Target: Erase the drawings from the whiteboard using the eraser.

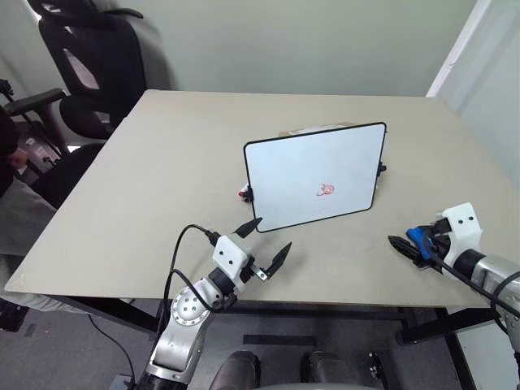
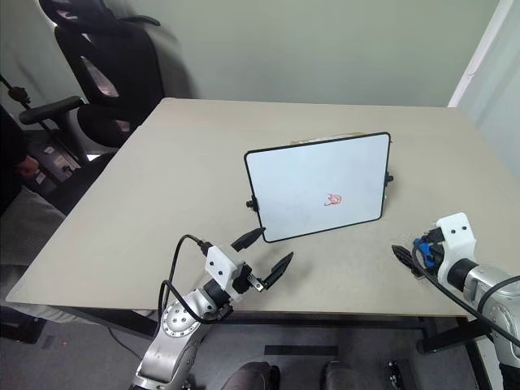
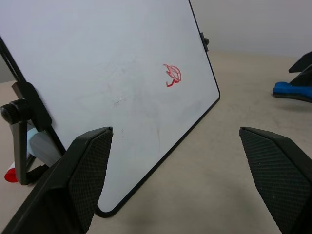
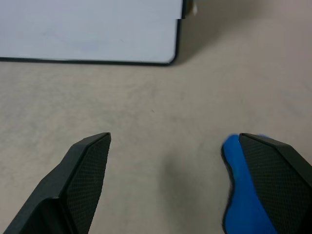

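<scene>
We see the whiteboard point(image 1: 315, 176) propped upright mid-tabletop point(image 1: 146, 187), a small red drawing point(image 1: 326, 191) on its lower right. Our left gripper point(image 1: 267, 241) hovers just before the board's lower left corner, jaws spread. Our right gripper point(image 1: 409, 246), jaws spread wide, sits low beside the eraser point(image 4: 243, 192), which lies against one finger.
</scene>
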You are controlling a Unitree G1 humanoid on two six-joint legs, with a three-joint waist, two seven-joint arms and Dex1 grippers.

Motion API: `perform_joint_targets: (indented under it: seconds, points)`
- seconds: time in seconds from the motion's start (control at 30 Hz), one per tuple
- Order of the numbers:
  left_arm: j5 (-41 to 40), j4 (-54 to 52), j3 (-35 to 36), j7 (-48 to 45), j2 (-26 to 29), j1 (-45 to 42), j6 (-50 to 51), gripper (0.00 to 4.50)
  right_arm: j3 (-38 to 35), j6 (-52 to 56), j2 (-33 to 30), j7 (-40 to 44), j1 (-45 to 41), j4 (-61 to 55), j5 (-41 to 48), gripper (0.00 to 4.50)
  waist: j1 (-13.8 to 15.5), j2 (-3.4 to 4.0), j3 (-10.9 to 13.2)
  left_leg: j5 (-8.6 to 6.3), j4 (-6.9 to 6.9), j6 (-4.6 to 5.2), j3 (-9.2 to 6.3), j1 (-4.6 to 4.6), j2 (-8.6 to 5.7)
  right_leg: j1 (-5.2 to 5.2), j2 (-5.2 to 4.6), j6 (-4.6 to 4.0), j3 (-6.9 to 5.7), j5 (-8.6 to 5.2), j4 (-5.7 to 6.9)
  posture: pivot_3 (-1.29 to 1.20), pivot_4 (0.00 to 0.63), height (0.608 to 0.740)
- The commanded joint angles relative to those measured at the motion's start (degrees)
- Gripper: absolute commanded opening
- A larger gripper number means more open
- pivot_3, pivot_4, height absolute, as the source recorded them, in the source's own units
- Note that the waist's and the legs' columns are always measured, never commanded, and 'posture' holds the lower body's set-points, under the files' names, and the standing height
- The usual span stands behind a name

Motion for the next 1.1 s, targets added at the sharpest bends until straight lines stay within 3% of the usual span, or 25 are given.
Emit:
perform_joint_targets:
  seconds: [0.03, 0.43, 0.8, 0.9, 1.07, 1.1]
  points:
    - [0.02, -1.35, -0.22, 0.16, -0.44, 0.39, -0.93, 4.5, -1.5, 3.32, -2.11, -0.3, -3.36, 2.07, 0.59, 4.47, -0.03, 0.0, 0.0, 0.01, -0.01, 0.0, 0.0, 0.01, 0.0, 0.0, 0.0, 0.0, 0.0, 0.0, 0.01, 0.0, 0.15, 0.739]
    - [0.51, -2.23, -1.34, 0.77, -1.41, 2.17, -1.2, 4.5, 3.83, 9.57, -8.31, 0.63, -13.58, 17.89, -3.84, 4.47, 0.05, 0.02, 0.01, 0.08, -0.08, 0.02, 0.0, 0.01, 0.0, -0.02, 0.0, 0.01, 0.02, 0.01, 0.02, 0.0, 0.15, 0.739]
    - [0.93, -2.54, -2.03, 1.38, -2.27, 3.11, -1.42, 4.5, 8.37, 7.91, -12.05, 6.1, -16.07, 24.0, -5.69, 4.47, 0.17, 0.02, 0.0, 0.2, -0.33, -0.02, 0.02, 0.03, 0.0, -0.02, 0.0, 0.05, 0.01, 0.03, 0.01, 0.0, 0.15, 0.739]
    - [0.91, -2.73, -1.98, 1.53, -2.39, 3.31, -1.37, 4.5, 8.88, 7.51, -11.95, 6.67, -16.17, 24.25, -6.05, 3.95, 0.17, 0.02, 0.0, 0.27, -0.37, -0.09, 0.02, 0.03, 0.0, -0.02, 0.0, 0.04, 0.02, 0.03, 0.01, 0.0, 0.15, 0.739]
    - [0.69, -3.1, -1.64, 1.55, -2.35, 3.61, -1.29, 4.5, 9.9, 7.23, -12.02, 7.47, -16.63, 24.3, -6.51, 2.26, 0.16, 0.02, 0.0, 0.35, -0.39, -0.06, 0.02, 0.03, 0.0, -0.02, 0.0, 0.04, 0.02, 0.02, 0.01, 0.0, 0.15, 0.739]
    - [0.65, -3.16, -1.57, 1.55, -2.34, 3.64, -1.27, 4.5, 10.42, 7.05, -12.22, 7.85, -16.69, 24.3, -6.75, 2.26, 0.16, 0.01, 0.01, 0.37, -0.39, -0.05, 0.02, 0.02, -0.01, -0.02, 0.0, 0.04, 0.02, 0.02, 0.01, 0.0, 0.15, 0.739]
